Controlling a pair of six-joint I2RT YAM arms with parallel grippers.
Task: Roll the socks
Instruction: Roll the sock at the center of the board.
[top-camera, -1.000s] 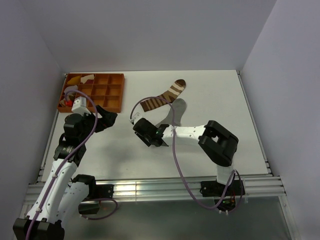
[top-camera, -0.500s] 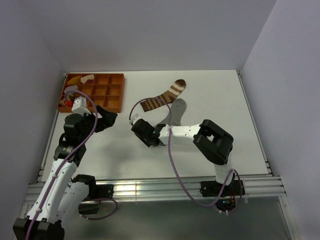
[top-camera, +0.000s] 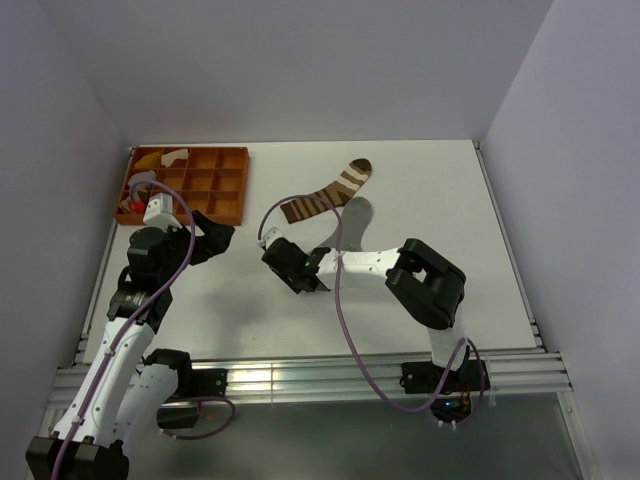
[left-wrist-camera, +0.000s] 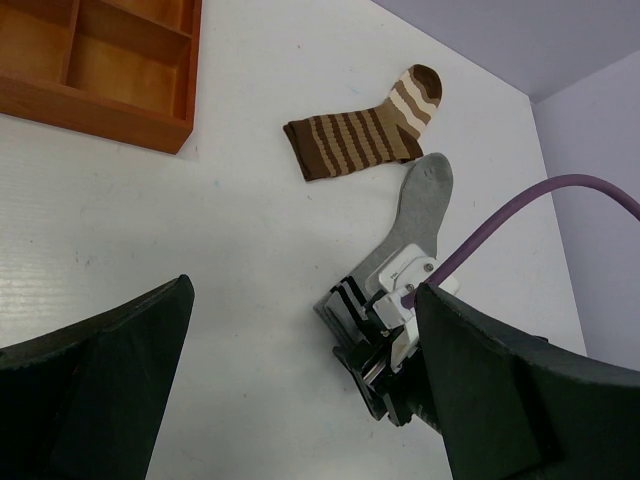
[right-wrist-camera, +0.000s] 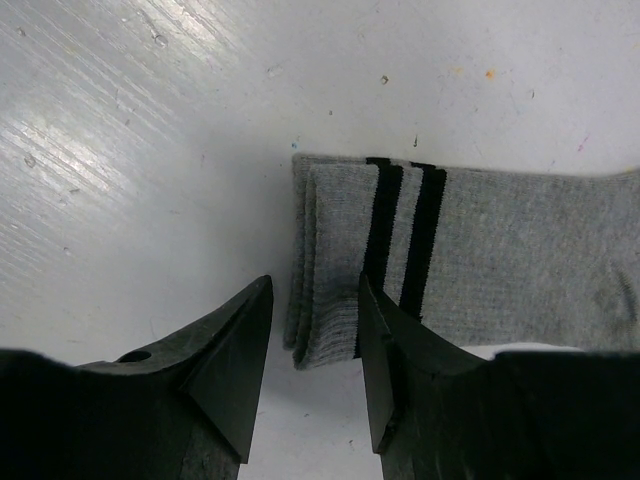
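On the white tabletop (top-camera: 440, 200), the orange wooden compartment tray (top-camera: 243, 186) sits at 10 o'clock, with yellow and white cloth pieces (top-camera: 160, 157) in its far-left compartments. The brown white-striped fabric sock (top-camera: 325, 195) lies just past centre toward 12 o'clock. The grey fabric sock (top-camera: 355, 222) lies just beside it at its 5 o'clock, its cuff end between the right pincer (right-wrist-camera: 313, 300)'s parted fingers. The left pincer (left-wrist-camera: 303, 300) hangs at 9 o'clock, before the tray.

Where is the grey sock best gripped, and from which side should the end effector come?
Probably grip the striped cuff of the grey sock, from above at its open end. The sock lies flat, and the cuff's layered edge gives something to pinch. The right end effector stands open over that edge.
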